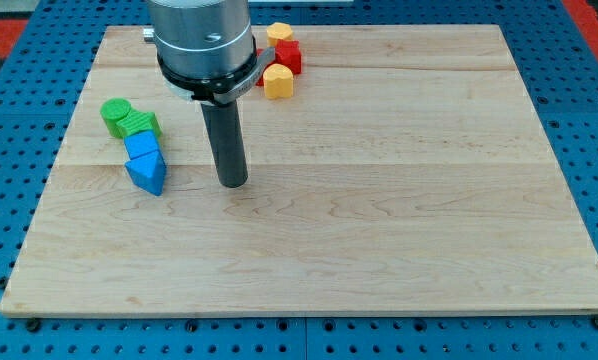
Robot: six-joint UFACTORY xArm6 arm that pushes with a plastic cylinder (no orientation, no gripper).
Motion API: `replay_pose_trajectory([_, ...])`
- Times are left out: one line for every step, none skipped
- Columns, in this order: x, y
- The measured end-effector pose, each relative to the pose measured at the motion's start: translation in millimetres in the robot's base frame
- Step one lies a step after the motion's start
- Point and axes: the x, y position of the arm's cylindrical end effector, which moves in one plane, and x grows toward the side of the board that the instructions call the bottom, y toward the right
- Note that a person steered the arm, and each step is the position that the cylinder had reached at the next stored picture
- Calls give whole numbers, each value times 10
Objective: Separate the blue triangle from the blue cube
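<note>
The blue triangle [148, 173] lies at the view's left on the wooden board, touching the blue cube [140, 147] just above it. My tip [234, 184] rests on the board to the right of the blue triangle, about one block width of gap between them. The rod rises from the tip to the arm's grey flange [203, 40] at the view's top.
A green cylinder [115, 113] and a green block [139, 124] sit just above the blue cube, only the green block touching it. A yellow block [278, 82], a red block [288, 55] and another yellow block [279, 31] cluster at the view's top centre, beside the flange.
</note>
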Motion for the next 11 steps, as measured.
replay_pose_trajectory([0, 7])
replay_pose_trajectory([171, 153])
replay_pose_trajectory([649, 40])
replay_pose_trajectory([634, -1189])
replay_pose_trajectory([299, -1666])
replay_pose_trajectory([19, -1227])
replay_pose_trajectory([42, -282])
replay_pose_trajectory([96, 13])
replay_pose_trajectory([31, -250])
replay_pose_trajectory([-320, -357])
replay_pose_trajectory([-504, -282])
